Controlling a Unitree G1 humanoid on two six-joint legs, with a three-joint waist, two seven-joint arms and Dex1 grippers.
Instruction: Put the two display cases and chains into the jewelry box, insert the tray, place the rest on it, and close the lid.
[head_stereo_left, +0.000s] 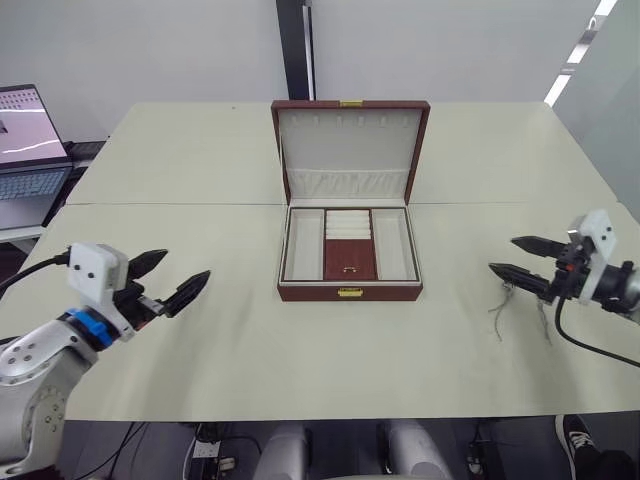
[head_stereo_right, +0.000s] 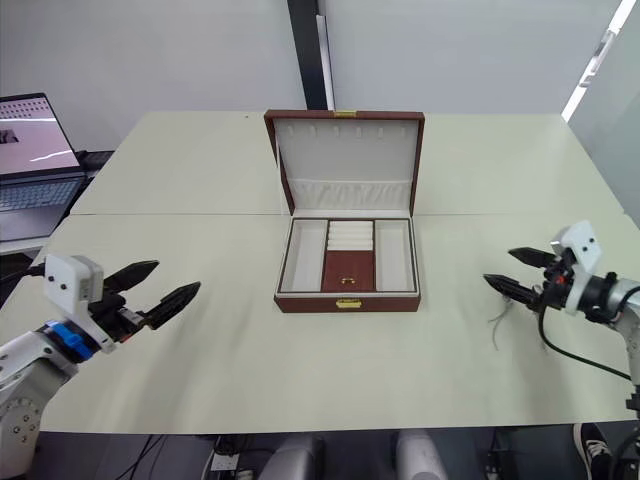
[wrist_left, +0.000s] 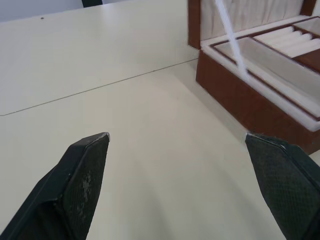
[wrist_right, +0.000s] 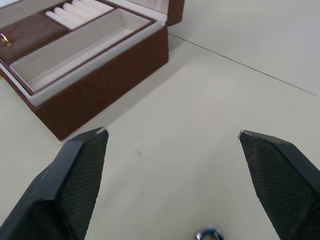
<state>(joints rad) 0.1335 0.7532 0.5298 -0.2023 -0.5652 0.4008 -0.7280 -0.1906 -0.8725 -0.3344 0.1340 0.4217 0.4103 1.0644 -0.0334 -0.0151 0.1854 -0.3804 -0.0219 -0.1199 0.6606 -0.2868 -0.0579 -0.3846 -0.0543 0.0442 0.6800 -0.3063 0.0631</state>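
The box stood open at the centre of the table, its lid upright at 12 o'clock and its brass clasp facing 6 o'clock. It was brown outside and lined in cream. The base held a long cream compartment at either side; between them lay a strip with ring rolls at the far end and a brown flap with a small brass pull at the near end. Both long compartments looked empty.

At about 4 o'clock from the box, well apart from it, thin chains lay on the table just under the right gripper. A small ring-like piece showed between that gripper's fingers in the right wrist view. The right gripper hovered above the table with fingers spread, holding nothing.

The left gripper hovered at about 8 o'clock from the box, fingers likewise apart and empty. A laptop sat beyond the table's left edge.

The step in hand appeared to be picking up the chains. This would probably be done best by lowering the right gripper straight over the bunched part, closing low against the table so no strand slips free, then lifting clear before carrying across to a side compartment.
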